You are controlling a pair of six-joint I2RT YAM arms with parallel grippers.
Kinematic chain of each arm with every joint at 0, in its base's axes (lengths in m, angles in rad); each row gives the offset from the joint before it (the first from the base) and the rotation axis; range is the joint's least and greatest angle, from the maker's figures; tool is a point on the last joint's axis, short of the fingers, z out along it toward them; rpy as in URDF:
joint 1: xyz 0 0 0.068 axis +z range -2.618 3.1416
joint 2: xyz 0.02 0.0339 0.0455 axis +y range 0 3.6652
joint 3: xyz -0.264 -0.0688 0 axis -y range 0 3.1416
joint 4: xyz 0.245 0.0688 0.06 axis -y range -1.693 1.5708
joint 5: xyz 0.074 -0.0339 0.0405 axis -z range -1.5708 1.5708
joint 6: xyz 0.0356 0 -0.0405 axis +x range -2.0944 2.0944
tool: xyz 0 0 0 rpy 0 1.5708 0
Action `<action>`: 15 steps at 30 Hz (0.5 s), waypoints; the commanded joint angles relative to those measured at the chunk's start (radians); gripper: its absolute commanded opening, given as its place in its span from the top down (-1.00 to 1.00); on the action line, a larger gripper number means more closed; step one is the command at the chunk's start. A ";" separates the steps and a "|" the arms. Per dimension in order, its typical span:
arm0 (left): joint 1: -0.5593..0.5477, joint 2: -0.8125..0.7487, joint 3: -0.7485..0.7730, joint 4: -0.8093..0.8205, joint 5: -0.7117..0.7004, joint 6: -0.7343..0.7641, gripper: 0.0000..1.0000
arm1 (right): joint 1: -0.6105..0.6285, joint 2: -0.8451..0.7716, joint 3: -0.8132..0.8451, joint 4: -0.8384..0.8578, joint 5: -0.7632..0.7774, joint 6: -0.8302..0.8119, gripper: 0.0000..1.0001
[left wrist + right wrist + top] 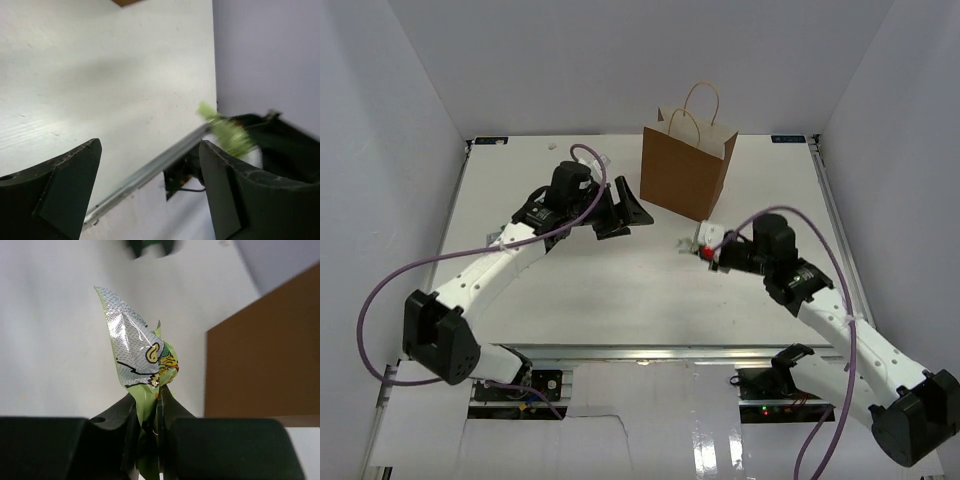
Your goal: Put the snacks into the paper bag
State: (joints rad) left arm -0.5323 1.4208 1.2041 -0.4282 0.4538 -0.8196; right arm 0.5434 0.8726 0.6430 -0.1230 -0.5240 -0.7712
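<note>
Snack packet (142,365): green-silver foil, cartoon print, no legible wording; lower end hidden; near paper bag (685,170) front
Right gripper (149,402): clamped on it
Left gripper (150,150): jaws apart, left of bag; green blur (227,132) beside it, the snack packet

You see the paper bag (685,175) standing at the back of the table (620,290). Your left gripper (622,208) is just left of the bag. Your right gripper (703,247), with a snack packet (137,357) pinched in it, is just in front of the bag.
</note>
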 commanded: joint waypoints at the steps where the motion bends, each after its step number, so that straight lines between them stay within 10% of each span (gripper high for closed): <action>1: 0.005 -0.137 -0.001 -0.086 -0.292 0.115 -0.80 | -0.060 0.110 0.254 0.237 0.129 0.591 0.85; 5: 0.011 -0.281 -0.095 -0.090 -0.478 0.135 -0.96 | -0.192 0.333 0.627 0.174 0.272 0.962 0.85; 15: 0.020 -0.464 -0.235 -0.109 -0.564 0.096 -0.96 | -0.306 0.624 0.958 0.195 0.253 0.977 0.85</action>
State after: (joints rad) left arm -0.5179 0.9787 0.9928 -0.5186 -0.0589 -0.7147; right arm 0.2455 1.4570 1.5597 0.0380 -0.2695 0.1783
